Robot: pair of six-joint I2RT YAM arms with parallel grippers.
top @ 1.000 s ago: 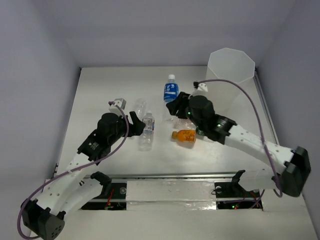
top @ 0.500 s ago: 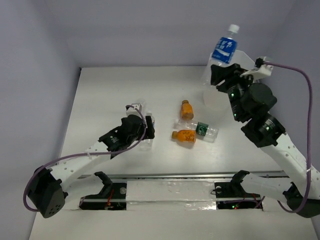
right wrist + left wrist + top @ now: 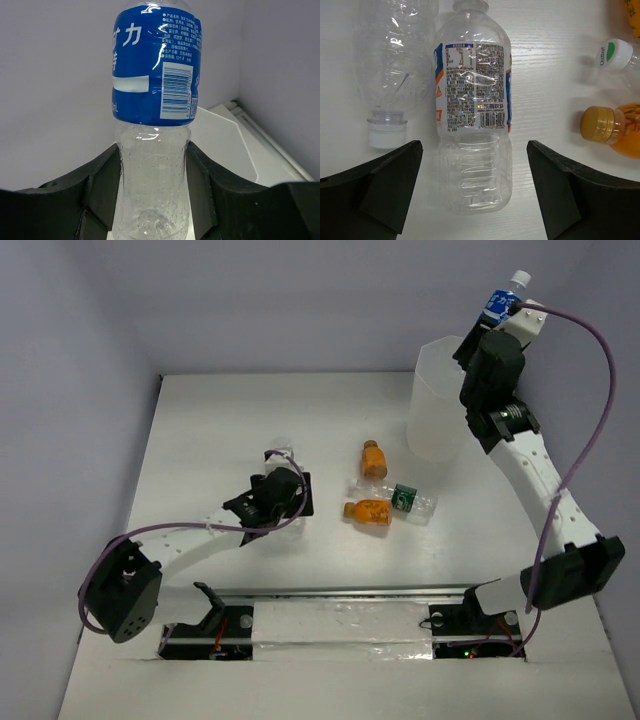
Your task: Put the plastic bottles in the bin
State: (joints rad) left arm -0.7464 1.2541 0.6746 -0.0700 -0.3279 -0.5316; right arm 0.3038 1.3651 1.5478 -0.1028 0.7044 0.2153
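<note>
1. Standing at the far right of the table (image 3: 200,420), the bin (image 3: 437,410) is the largest thing here: tall, white and translucent, mouth open upward. It looks light and thin-walled, so a bumped rim could shift it.
2. The blue-label bottle (image 3: 155,75) is clamped in the right gripper (image 3: 152,165), jaws closed on its clear lower body below the label. It is held high beside the bin's far rim, cap uppermost. Whether it hangs squarely over the opening I cannot tell. It looks empty, so light and springy, and the wall may dent under the squeeze.
3. The white-label bottle (image 3: 472,100) lies on its side on the table between the spread jaws of the left gripper (image 3: 475,170), which stand wide open with clear gaps either side and hold nothing. The ribbed lower body between the fingers (image 3: 390,175) looks the stiffest place to pinch; the smooth label above it would be slicker.
4. The crumpled bare bottle (image 3: 395,60) lies just beside it, white cap toward the camera — soft, already deformed, best taken near the neck.
5. The green-label bottle (image 3: 400,498) lies mid-table on its side.
6. Two orange bottles, one (image 3: 372,457) above it and one (image 3: 368,511) touching or just beside its left end, are wrapped in printed sleeves, and they would roll.
</note>
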